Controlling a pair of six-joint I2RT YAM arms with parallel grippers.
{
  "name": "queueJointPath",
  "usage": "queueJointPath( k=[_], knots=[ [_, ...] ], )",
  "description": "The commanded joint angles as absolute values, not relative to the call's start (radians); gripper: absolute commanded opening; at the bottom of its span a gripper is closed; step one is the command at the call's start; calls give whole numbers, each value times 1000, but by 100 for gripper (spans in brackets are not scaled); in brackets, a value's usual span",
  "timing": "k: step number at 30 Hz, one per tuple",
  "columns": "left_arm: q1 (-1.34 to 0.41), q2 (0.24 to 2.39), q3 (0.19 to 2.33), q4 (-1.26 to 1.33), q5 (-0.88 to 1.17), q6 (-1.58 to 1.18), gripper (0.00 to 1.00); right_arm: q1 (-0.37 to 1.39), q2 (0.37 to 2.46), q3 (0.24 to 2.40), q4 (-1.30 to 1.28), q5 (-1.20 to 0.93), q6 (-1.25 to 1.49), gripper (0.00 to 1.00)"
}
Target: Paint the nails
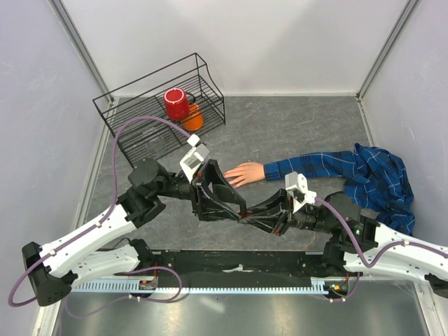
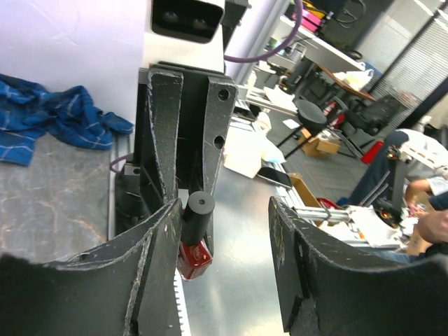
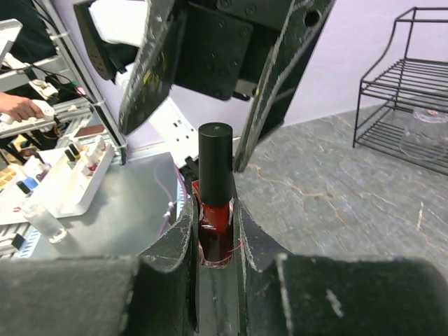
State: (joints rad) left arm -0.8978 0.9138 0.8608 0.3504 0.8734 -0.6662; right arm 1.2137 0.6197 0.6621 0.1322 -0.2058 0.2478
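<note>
The right tool (image 3: 213, 231) was clamped on a dark red polish bottle (image 3: 215, 164); the left tool (image 2: 224, 224) gaped apart near its cap.

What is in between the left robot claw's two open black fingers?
The black cap of the small dark red polish bottle that the right gripper clamps. Both wrist views show it between the left gripper's open fingers.

arms (image 1: 91, 241): white lower links, black joints | cables (image 1: 140, 120): purple, one per arm | wrist cams (image 1: 194, 155): lil white boxes | left gripper (image 2: 225, 210): matte black fingers (image 2: 308, 273), pretty scuffed
</note>
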Motion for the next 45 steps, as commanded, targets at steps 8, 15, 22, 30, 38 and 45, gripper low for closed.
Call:
queueJointPath(
  k=[8, 15, 22, 30, 38, 45],
  knots=[
    [-894, 951, 910, 364, 930, -683, 26, 1212, 684, 713, 245, -215, 276, 0],
    [-905, 925, 1040, -105, 329, -444, 2, 1212, 718, 756, 106, 131, 195, 0],
    [-1126, 1121, 1239, -354, -454, -353, 2, 1387, 1067, 922, 116, 832, -30, 0],
    [-990, 1112, 1286, -325, -94, -397, 35, 1137, 962, 844, 193, 207, 29, 0],
    [-818, 963, 1149, -201, 312, -486, 88, 890, 901, 831, 141, -375, 132, 0],
    [-707, 957, 1095, -72, 635, -577, 79, 741, 907, 781, 386, -845, 443, 0]
  ],
)
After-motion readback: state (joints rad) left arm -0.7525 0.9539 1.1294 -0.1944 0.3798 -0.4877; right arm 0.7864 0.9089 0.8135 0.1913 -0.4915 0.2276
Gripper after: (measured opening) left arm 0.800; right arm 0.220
